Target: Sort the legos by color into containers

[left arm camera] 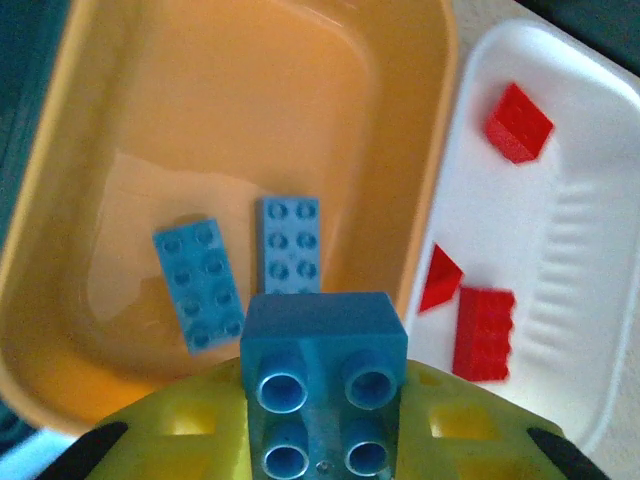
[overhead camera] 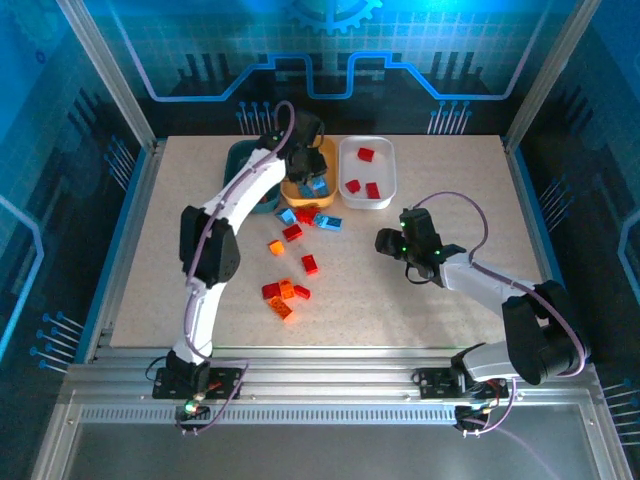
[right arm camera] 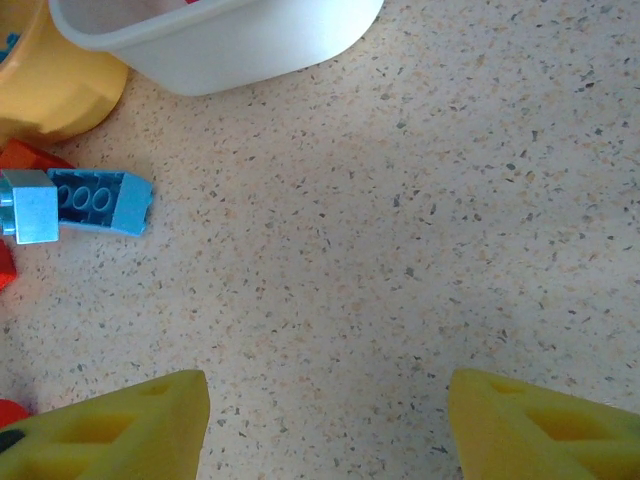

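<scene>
Left wrist view: the left jaws grip a blue brick (left arm camera: 323, 330) by its sides, above the near end of the yellow tub (left arm camera: 250, 100), where two blue bricks (left arm camera: 200, 285) lie. The white tub (left arm camera: 570, 250), holding red bricks (left arm camera: 483, 333), sits just beside it. If the held brick is let go too close to the rim, it could bounce out or tumble in among the reds. The right jaws stand open over bare table (right arm camera: 400, 250).
</scene>
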